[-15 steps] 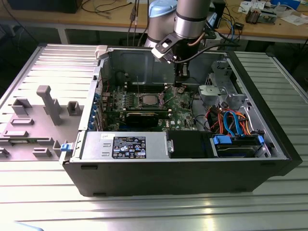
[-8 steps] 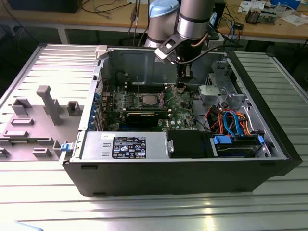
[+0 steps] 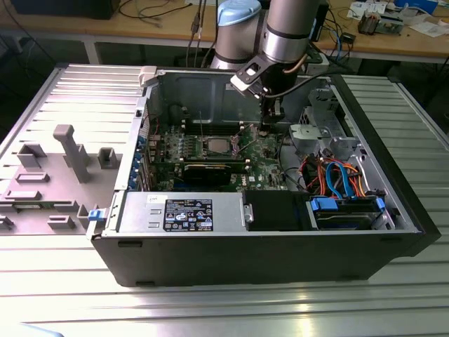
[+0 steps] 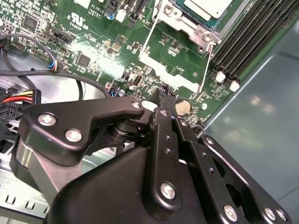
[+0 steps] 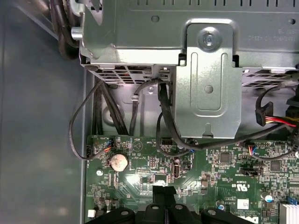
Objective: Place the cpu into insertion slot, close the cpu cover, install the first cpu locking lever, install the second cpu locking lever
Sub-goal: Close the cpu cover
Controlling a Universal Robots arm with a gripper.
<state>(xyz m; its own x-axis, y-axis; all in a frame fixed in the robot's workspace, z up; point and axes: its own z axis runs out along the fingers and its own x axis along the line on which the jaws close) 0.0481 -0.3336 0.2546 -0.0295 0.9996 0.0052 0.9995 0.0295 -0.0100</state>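
**Clenched hand low over the board, apart from the seated cpu**

Exterior view: shows the hand (image 3: 264, 128) down inside an open computer case (image 3: 210, 246), low over the green board (image 3: 270, 149). Places it on the exterior view's right of the cpu (image 3: 219, 144), near but apart. Puts the cpu silvery top up in the insertion slot (image 3: 208, 149). Sets the case on a ribbed metal counter (image 3: 210, 309), with a grey fixture tray (image 3: 42, 182) on the exterior view's left. Leaves a wooden worktop (image 3: 140, 31) strewn with cables behind.

Second wrist view: shows the fingers (image 4: 166, 100) pressed together, clenched on nothing visible. Holds the tips just above the board, just beside a coin battery (image 4: 182, 108). Puts the cpu (image 4: 208, 5) well beyond the tips, inside the slot's shiny rim. Traces thin bright rods (image 4: 147, 42) from that rim toward the hand; cannot tell whether latched. Adds long black memory slots (image 4: 247, 37) alongside.

First wrist view: looks past the fingertips (image 5: 163, 191) and over the same battery. Adds a grey metal drive cage (image 5: 205, 74) and looping black cables (image 5: 79, 121) past the board's edge.
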